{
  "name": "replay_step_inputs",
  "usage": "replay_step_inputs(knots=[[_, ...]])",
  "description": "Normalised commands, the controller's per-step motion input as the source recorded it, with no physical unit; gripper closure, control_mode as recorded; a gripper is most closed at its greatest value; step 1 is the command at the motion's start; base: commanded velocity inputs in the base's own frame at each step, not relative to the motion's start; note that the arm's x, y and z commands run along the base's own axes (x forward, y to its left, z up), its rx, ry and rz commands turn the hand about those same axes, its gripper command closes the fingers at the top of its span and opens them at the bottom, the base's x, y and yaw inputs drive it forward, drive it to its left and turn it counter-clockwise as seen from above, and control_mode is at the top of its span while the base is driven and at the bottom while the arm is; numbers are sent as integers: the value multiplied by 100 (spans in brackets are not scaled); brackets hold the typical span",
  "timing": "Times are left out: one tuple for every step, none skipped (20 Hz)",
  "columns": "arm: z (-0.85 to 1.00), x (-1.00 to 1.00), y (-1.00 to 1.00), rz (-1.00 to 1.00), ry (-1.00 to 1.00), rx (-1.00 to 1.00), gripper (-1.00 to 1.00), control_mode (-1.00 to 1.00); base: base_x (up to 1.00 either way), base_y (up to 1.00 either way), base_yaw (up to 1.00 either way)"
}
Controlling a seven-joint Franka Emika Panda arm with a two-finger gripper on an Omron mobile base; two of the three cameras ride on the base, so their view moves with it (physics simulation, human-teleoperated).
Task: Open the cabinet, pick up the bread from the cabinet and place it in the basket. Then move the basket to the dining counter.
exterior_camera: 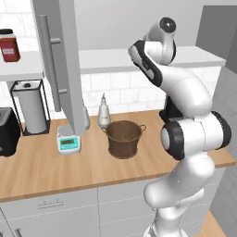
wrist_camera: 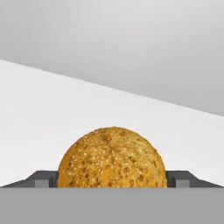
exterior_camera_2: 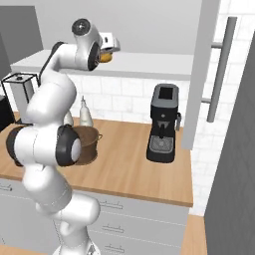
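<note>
The cabinet stands open, its left door [exterior_camera: 60, 69] and right door [exterior_camera_2: 199, 74] swung out. The bread [wrist_camera: 112, 157], a round seeded golden bun, rests on the white cabinet shelf [exterior_camera: 111, 58] and shows as an orange lump [exterior_camera_2: 105, 56] in the right base view. My gripper [wrist_camera: 112, 181] reaches into the cabinet, and its two dark fingertips [wrist_camera: 43, 179] touch the bun's left and right sides. The dark woven basket [exterior_camera: 124, 138] [exterior_camera_2: 90, 144] stands upright on the wood worktop below. The dining counter is out of view.
On the worktop [exterior_camera: 46, 171] stand a white scale [exterior_camera: 68, 142], a pale bottle [exterior_camera: 103, 112], a paper towel holder [exterior_camera: 31, 109], a black toaster [exterior_camera: 7, 132] and a black coffee machine [exterior_camera_2: 163, 124]. A red jar [exterior_camera: 9, 46] sits on the shelf's left.
</note>
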Motion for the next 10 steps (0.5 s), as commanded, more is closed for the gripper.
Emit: replay_step_inputs(knots=[[0, -100, 30, 5, -19, -10, 100, -100, 0, 0, 0], [2, -100, 31, 4, -15, -9, 100, -100, 0, 0, 0], [14, -100, 19, 1, -12, -4, 100, -100, 0, 0, 0], [26, -100, 16, 0, -9, 0, 100, -100, 0, 0, 0], [34, -100, 17, 0, -5, 0, 100, -100, 0, 0, 0], [45, -100, 12, 0, -4, 0, 100, -100, 0, 0, 0], [52, -100, 11, 0, -4, 0, 100, -100, 0, 0, 0], [61, -100, 4, 0, -1, 0, 100, -100, 0, 0, 0], [64, -100, 0, 0, 0, 1, 100, -100, 0, 0, 0], [75, -100, 0, 0, 0, 3, 100, -100, 0, 0, 0]])
